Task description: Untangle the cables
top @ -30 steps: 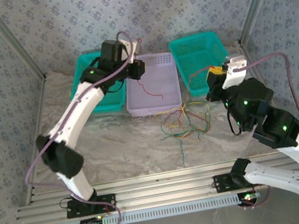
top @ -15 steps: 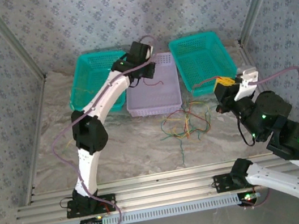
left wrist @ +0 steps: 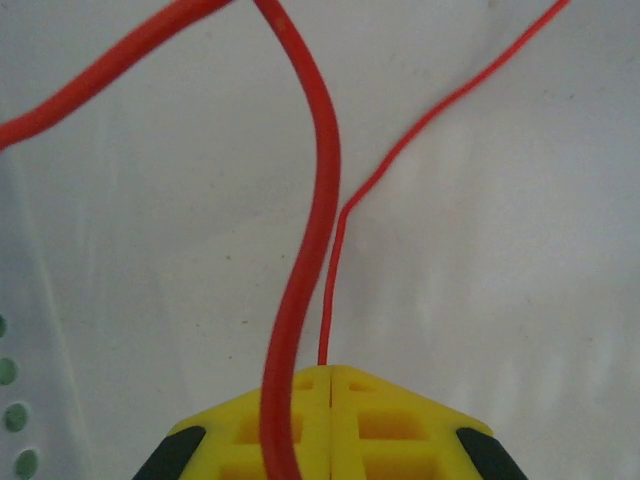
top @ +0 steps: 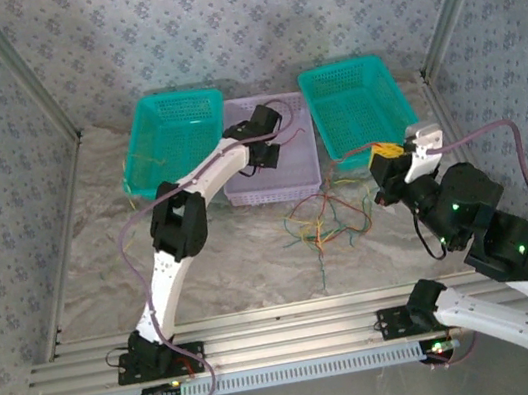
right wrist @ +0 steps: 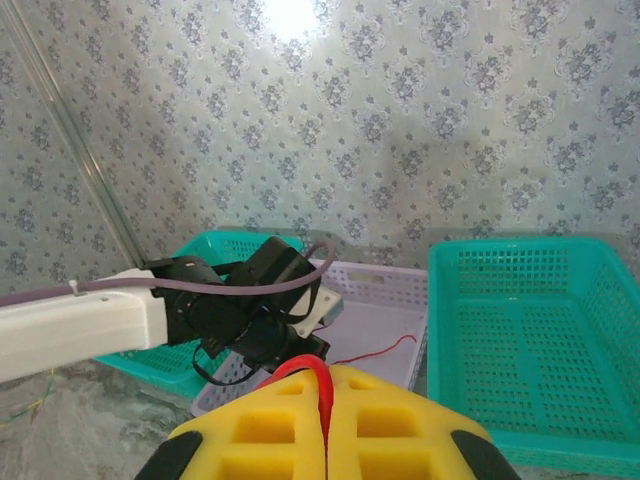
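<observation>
From above, the left tool (top: 262,154) hangs over the lilac basket (top: 274,194), inside its left half. The tangled cables (top: 326,217) lie on the tabletop (top: 233,253) just in front of that basket's right corner, red, yellow-orange and green strands crossing one another. The right tool (top: 385,151) sits to the right of the basket, above the tangle's far edge, with one strand running from it towards the basket's right side. A teal basket stands on either side of the lilac one.

At the left wrist, we see the yellow fingers (left wrist: 400,420) pressed together on a thin red cable (left wrist: 340,260), which rises from their seam across the lilac basket's pale floor. A thicker-looking red length (left wrist: 312,220) crosses close to the lens; we cannot tell whether it is the same cable.

At the right wrist, the fingers (right wrist: 390,425) are likewise pressed together, pinching a red loop (right wrist: 303,364) at their seam. Beyond, a red strand (right wrist: 385,349) lies in the lilac basket.
</observation>
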You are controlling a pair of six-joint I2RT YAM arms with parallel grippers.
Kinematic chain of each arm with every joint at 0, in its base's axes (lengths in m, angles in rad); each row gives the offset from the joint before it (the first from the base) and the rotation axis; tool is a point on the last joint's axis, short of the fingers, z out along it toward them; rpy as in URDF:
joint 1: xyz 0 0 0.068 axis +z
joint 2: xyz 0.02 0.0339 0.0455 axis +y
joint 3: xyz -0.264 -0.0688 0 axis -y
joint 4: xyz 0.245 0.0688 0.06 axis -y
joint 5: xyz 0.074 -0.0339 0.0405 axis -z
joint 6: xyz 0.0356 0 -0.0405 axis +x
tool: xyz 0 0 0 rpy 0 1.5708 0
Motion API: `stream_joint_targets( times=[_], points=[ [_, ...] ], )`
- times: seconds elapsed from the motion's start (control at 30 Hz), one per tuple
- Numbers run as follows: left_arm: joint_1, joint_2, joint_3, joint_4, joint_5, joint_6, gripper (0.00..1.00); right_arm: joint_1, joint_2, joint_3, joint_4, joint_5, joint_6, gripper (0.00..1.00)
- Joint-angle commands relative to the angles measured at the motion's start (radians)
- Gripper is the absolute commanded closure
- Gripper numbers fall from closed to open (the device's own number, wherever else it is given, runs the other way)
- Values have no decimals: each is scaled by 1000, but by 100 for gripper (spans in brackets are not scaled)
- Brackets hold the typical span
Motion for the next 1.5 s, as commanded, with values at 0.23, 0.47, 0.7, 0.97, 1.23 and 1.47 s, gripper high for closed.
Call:
stream_joint_targets(
  times=[0.23, 0.47, 0.7, 0.97, 1.23, 1.47],
  points=[
    [11, -41, 137, -92, 85, 11, 39, 10, 16, 11, 5, -20, 10, 100],
    [12, -103, 225, -175, 96, 47, 14, 12, 35, 24, 8, -36, 13, 100],
    [19, -246, 187, -212, 138, 2, 0, 12, 83, 47, 11, -4, -18, 100],
    [11, -655, -360, 55, 344, -201, 0, -16, 136, 119, 14, -50, -30, 100],
    [-64, -1007, -905, 367, 520, -394, 1, -71, 159, 136, 34, -114, -13, 100],
    [-129, -1120, -1140, 518, 531, -533, 1, -136, 162, 136, 67, -224, 41, 100]
  ],
)
